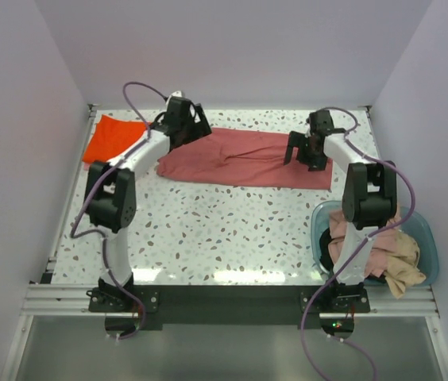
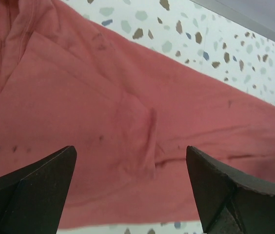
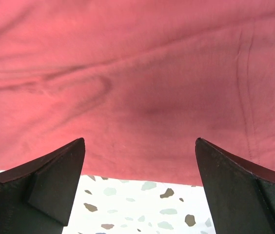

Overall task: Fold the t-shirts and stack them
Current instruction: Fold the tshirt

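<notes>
The salmon-pink t-shirt (image 1: pixel 244 159) lies flat on the far half of the speckled table (image 1: pixel 224 238). It is drawn out into a long band, and its long axis runs straight from one pair of fingers to the other, across the table from side to side. It dips a little toward the near edge at the right end.

The left fingers (image 2: pixel 35 190) hang over the band's left end, spread wide apart with nothing between them. In the left wrist view, cloth fills the gap between the tips, and a folded edge with a short upright crease lies about midway between them. Bare table shows beyond the cloth and as a thin strip just under the tips.

The right fingers (image 3: pixel 245 190) are also wide open and empty over the band's right end. The shirt's near edge runs across just behind both tips, with cloth between them, and a stitched seam runs up ahead of the right-hand tip. Whether either pair touches the cloth cannot be told.

A bright orange t-shirt (image 1: pixel 113 136) lies outward of the left fingers at the far left corner. Behind the right fingers, beside that arm's base, a teal basin (image 1: pixel 426 238) holds heaped pink and beige shirts (image 1: pixel 399 266).
</notes>
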Action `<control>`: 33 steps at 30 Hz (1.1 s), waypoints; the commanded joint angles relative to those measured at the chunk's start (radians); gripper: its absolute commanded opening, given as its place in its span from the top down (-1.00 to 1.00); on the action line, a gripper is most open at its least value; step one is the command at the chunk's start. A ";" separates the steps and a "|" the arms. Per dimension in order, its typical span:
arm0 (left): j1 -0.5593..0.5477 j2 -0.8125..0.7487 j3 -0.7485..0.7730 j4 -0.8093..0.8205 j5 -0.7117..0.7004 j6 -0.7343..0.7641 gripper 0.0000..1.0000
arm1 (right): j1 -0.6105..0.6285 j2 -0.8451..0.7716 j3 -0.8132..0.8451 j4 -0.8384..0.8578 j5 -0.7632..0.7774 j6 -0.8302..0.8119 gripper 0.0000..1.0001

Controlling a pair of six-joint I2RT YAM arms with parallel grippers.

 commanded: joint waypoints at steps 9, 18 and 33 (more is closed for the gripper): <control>-0.018 -0.060 -0.155 0.018 -0.032 0.006 -1.00 | -0.002 0.250 0.433 -0.031 0.094 -0.035 -0.97; 0.004 0.304 0.224 -0.074 0.004 0.046 -1.00 | 0.015 0.226 0.225 -0.010 0.074 0.019 -0.97; 0.021 0.771 0.738 0.335 0.335 -0.213 -1.00 | 0.645 -0.381 -0.705 0.267 0.062 0.673 -0.97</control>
